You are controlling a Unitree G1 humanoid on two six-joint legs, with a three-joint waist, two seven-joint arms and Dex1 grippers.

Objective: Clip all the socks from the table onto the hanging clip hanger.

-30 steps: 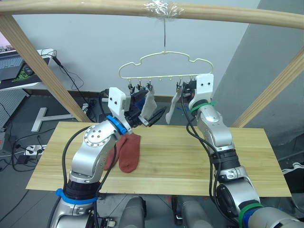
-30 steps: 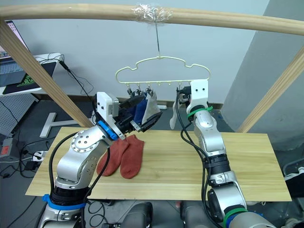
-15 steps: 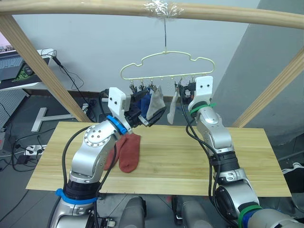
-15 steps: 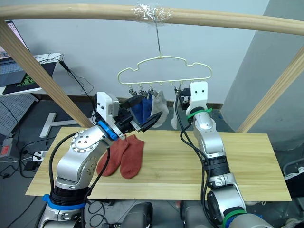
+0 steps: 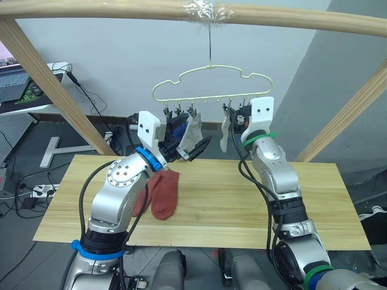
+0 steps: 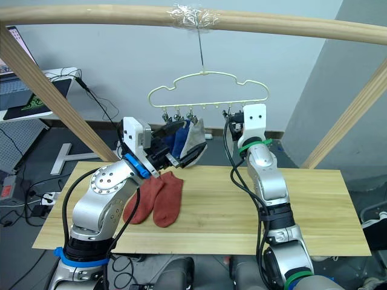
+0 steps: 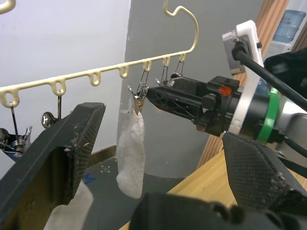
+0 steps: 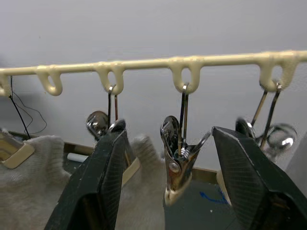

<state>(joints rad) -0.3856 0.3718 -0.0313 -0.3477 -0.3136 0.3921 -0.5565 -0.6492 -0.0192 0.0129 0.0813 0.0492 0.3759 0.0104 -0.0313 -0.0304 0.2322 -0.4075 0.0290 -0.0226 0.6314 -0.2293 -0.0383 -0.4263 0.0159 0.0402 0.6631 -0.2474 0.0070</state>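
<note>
My two head eyes look forward and down over the bench [image 5: 242,199] at the clip hanger [image 5: 210,84]. My left wrist camera faces along the hanger's bar from near; my right wrist camera sits close beneath its clips [image 8: 178,163].

We hold both arms raised, elbows bent. Our left gripper [image 5: 195,145] points rightward, fingers spread apart. Our right gripper [image 7: 158,94] points forward and leftward, fingers [image 8: 249,182] also spread apart.
</note>
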